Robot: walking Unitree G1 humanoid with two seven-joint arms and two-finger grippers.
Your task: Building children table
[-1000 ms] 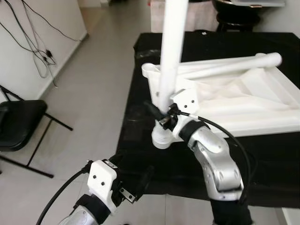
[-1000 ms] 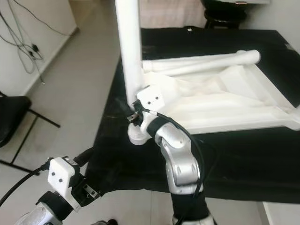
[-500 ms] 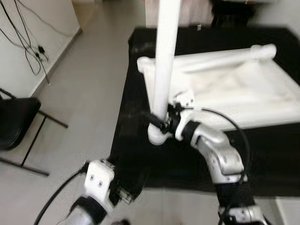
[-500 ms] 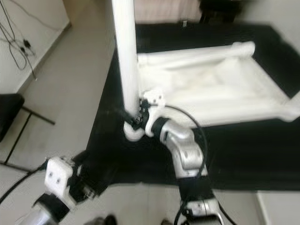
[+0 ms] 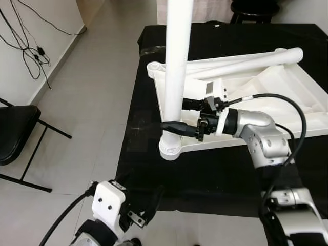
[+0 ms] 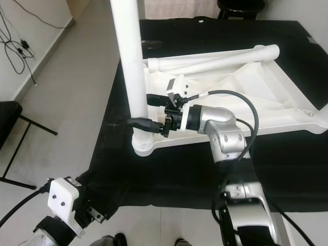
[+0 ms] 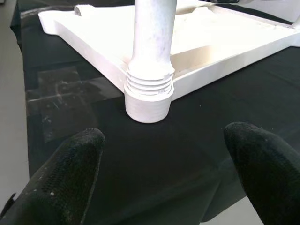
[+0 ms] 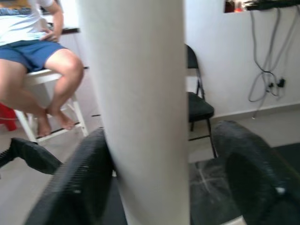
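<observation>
Since a second ago my right arm has swung out to the side, so the right gripper (image 5: 180, 116) now reaches the upright white plastic table leg (image 5: 174, 77) level from the right instead of from below. Its black fingers (image 5: 174, 126) straddle the leg, one touching it, the other standing off with a gap, so they are spread, not clamped. The leg's top is cut off by the frame; its ribbed threaded end sits in the corner socket of the upturned white plastic tabletop (image 5: 287, 87), lying on the black cloth-covered table (image 5: 205, 174). The left gripper (image 7: 164, 178) hovers low near that corner, fingers wide apart, holding nothing. A seated person (image 8: 33, 51) appears behind, partly cut off.
</observation>
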